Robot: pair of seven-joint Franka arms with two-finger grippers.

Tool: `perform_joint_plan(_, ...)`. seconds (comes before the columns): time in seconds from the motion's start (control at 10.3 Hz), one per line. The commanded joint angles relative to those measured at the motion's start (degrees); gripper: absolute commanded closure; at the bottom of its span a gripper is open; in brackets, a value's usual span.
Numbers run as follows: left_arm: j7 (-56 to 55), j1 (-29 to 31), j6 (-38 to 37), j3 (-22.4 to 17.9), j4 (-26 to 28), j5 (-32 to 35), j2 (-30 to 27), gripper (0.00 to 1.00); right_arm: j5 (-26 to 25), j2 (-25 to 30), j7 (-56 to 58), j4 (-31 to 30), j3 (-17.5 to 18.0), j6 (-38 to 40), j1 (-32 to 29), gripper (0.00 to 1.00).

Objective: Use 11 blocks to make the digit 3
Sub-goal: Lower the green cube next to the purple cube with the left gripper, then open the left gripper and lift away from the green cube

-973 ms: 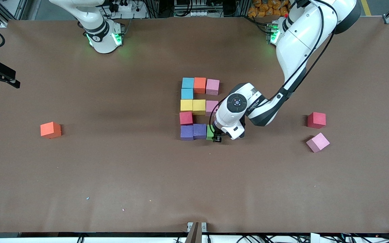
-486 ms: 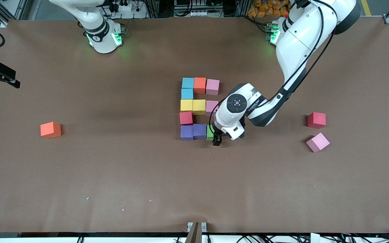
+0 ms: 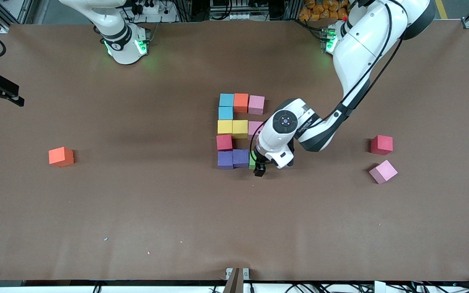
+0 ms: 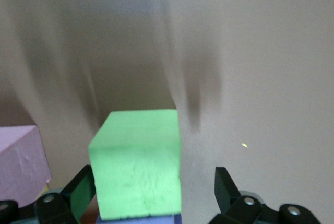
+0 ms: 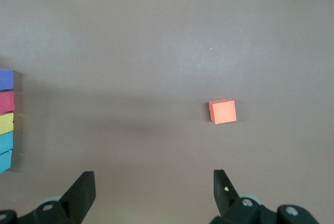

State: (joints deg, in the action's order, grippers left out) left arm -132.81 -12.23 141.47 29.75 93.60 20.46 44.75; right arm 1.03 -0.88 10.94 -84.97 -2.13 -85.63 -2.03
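Observation:
The digit 3 is a figure of blocks mid-table: teal (image 3: 226, 99), orange (image 3: 241, 102) and pink (image 3: 256, 104) in the bar farthest from the front camera, a teal joiner (image 3: 225, 112), two yellows (image 3: 232, 127) and a part-hidden pink (image 3: 253, 127), a red joiner (image 3: 224, 142), then two purples (image 3: 233, 158) and the green block (image 3: 252, 161). My left gripper (image 3: 259, 167) stands open astride the green block (image 4: 136, 164), one finger close to its side, the other well apart. My right gripper (image 5: 152, 185) is open over bare table, with nothing between its fingers.
Three loose blocks lie apart from the figure: an orange one (image 3: 60, 156) toward the right arm's end, also in the right wrist view (image 5: 223, 112), and a red one (image 3: 382, 145) and a pink one (image 3: 383, 171) toward the left arm's end.
The left gripper has opened and let go of the green block, which now rests beside the purple blocks. The hand has shifted slightly. The right arm has not moved.

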Motion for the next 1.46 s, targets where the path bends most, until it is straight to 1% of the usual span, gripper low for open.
perform_joint_plan(0.0,-1.40,0.28,-1.81,1.09,0.71,0.37,-3.25,0.00,-0.24,-0.26,0.66,0.77,0.72,0.20,-1.05,0.00)
perform_joint_plan(0.19,-1.40,0.36,-2.34,1.27,0.80,0.28,-5.01,0.00,-0.15,-0.26,0.66,0.77,0.72,0.20,-1.14,0.00)
perform_joint_plan(0.39,-1.31,0.54,-4.53,2.23,0.80,0.19,-7.73,0.00,-0.15,-0.35,0.66,0.77,0.72,0.20,-1.05,0.00)
perform_joint_plan(0.58,-0.70,0.71,-6.73,2.15,0.71,0.71,-10.72,0.00,-0.15,-0.35,0.66,0.77,0.72,0.20,-1.05,0.00)
perform_joint_plan(0.68,0.26,2.02,-7.43,2.15,0.80,1.24,-12.56,0.00,-0.15,-0.35,0.66,0.77,0.72,0.20,-1.05,0.00)
perform_joint_plan(0.88,7.79,4.74,-9.62,2.06,0.71,1.33,-16.25,0.00,-0.15,-0.35,0.66,0.77,0.72,0.20,-1.14,0.00)
perform_joint_plan(1.07,17.54,8.87,-11.04,2.15,0.71,1.25,-20.12,0.00,-0.15,-0.35,0.66,0.77,0.72,0.20,-1.05,0.00)
perform_joint_plan(1.26,28.17,12.13,-13.05,2.24,0.45,1.16,-21.80,0.00,-0.15,-0.35,0.66,0.77,0.72,0.20,-1.14,0.00)
perform_joint_plan(1.36,33.79,13.79,-15.59,2.24,0.44,1.16,-22.94,0.00,-0.15,-0.35,0.66,0.77,0.72,0.20,-1.05,0.00)
